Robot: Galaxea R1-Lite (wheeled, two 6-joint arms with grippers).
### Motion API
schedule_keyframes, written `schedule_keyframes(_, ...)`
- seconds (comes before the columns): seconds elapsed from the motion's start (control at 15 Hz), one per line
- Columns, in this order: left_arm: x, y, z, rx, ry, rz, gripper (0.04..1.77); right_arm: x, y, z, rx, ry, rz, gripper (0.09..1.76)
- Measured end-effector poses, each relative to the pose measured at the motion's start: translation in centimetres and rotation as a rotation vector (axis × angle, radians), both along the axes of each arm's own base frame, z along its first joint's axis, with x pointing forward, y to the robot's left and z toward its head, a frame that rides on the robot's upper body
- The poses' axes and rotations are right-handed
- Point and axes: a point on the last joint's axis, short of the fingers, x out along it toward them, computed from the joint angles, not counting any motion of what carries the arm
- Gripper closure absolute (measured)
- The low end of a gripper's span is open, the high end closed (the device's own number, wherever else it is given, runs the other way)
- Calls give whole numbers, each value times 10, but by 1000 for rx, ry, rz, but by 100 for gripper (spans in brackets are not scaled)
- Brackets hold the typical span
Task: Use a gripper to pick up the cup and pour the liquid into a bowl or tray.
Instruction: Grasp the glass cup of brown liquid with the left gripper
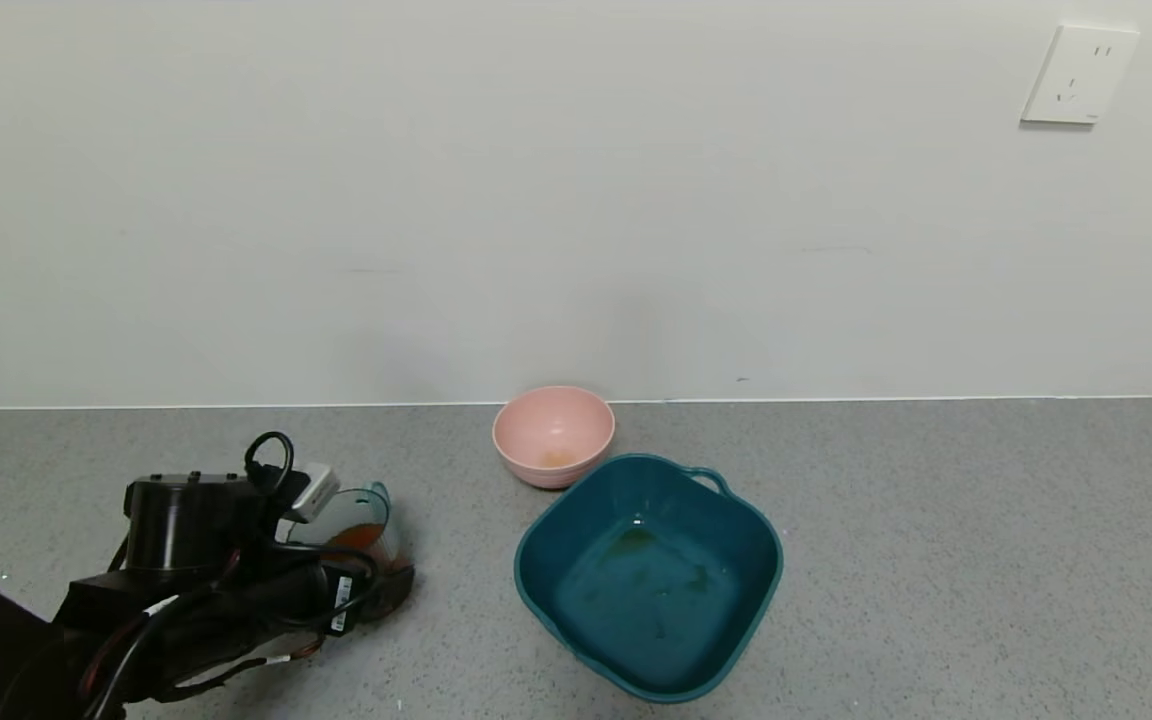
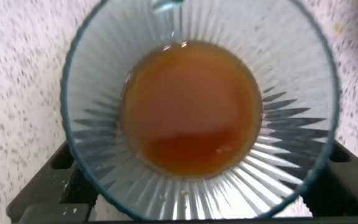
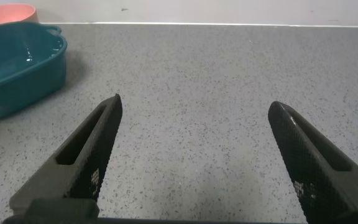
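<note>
The ribbed blue-grey cup [image 1: 361,515] is at the counter's front left, left of the teal basin [image 1: 576,530]. Orange-brown liquid [image 2: 191,106] fills its bottom. My left gripper [image 1: 371,575] is open around the cup [image 2: 291,149], with a dark finger [image 2: 48,180] on each side of its wall. I cannot tell whether the cup is lifted off the counter. The basin holds a thin orange-brown smear [image 1: 636,540]. My right gripper [image 3: 194,106] is open and empty over bare counter, away from the basin [image 3: 17,68]; it is out of the head view.
A small pink bowl [image 1: 553,435] with a trace of orange stands just behind the basin, near the wall; it also shows in the right wrist view [image 3: 5,12]. A white socket [image 1: 1079,75] is on the wall, upper right. Grey speckled counter stretches to the right of the basin.
</note>
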Motion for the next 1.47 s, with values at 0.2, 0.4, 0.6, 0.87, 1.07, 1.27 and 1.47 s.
schedule_keyframes(0.2, 1, 0, -5, -8, -106, 0, 9, 0, 0, 0, 0, 0, 0, 14)
schedule_keyframes(0.4, 0, 0, -15, -12, -181, -3, 9, 0, 0, 0, 0, 0, 0, 14)
schedule_keyframes(0.6, -5, 1, -29, 2, -142, -10, 9, 0, 0, 0, 0, 0, 0, 14)
schedule_keyframes(0.87, -7, 1, -34, 4, -119, -10, 9, 0, 0, 0, 0, 0, 0, 14)
schedule_keyframes(1.07, -8, 1, -35, 4, -117, -10, 9, 0, 0, 0, 0, 0, 0, 14)
schedule_keyframes(1.27, -9, 1, -35, 7, -114, -12, 34, 0, 0, 0, 0, 0, 0, 14)
schedule_keyframes(1.47, -8, 1, -33, 1, -132, -7, 57, 0, 0, 0, 0, 0, 0, 14)
